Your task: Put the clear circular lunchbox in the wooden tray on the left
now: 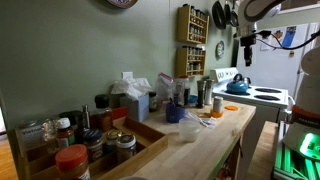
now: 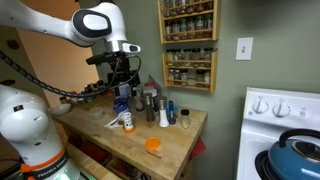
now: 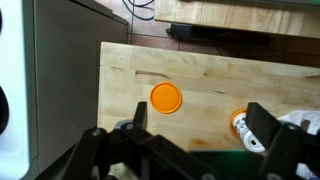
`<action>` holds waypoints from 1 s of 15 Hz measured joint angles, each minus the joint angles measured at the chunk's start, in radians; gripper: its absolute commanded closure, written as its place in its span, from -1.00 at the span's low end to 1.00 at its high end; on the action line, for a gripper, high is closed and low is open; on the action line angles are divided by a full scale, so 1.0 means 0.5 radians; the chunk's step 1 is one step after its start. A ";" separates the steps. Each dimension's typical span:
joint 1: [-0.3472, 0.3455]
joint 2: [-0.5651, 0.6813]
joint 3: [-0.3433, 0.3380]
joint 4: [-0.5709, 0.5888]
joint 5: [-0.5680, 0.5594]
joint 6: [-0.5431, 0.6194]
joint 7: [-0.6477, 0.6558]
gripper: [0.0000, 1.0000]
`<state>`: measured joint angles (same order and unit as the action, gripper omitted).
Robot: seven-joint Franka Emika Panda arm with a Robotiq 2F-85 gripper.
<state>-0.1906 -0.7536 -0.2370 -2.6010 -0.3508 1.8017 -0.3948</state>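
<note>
The wooden tray (image 1: 152,131) lies at the near end of the wooden counter and holds several jars. A low, whitish see-through round container, seemingly the clear circular lunchbox (image 1: 189,130), sits on the counter just past the tray, next to the dark blue bowl (image 1: 175,113). My gripper (image 1: 245,47) hangs high above the counter, open and empty, and shows in both exterior views (image 2: 122,78). In the wrist view its fingers (image 3: 200,125) straddle bare wood. The lunchbox and tray are out of the wrist view.
A loose orange lid (image 3: 165,97) and a small white bottle standing upright are on the counter below the gripper. Bottles and shakers (image 2: 158,108) stand near the wall. A spice rack (image 2: 188,45) hangs on the wall. A blue kettle (image 1: 237,86) sits on the stove.
</note>
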 measured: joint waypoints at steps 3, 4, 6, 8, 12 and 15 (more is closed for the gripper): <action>0.115 -0.166 0.173 -0.074 0.100 -0.028 0.064 -1.00; 0.165 -0.243 0.237 -0.100 0.144 -0.053 0.088 -1.00; 0.285 -0.404 0.358 -0.139 0.255 -0.121 0.152 -1.00; 0.337 -0.468 0.381 -0.145 0.254 -0.133 0.191 -1.00; 0.332 -0.430 0.331 -0.144 0.240 -0.132 0.190 -1.00; 0.336 -0.417 0.358 -0.136 0.256 -0.124 0.288 -1.00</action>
<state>-0.0226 -0.9620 -0.0580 -2.6690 -0.2229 1.7395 -0.2506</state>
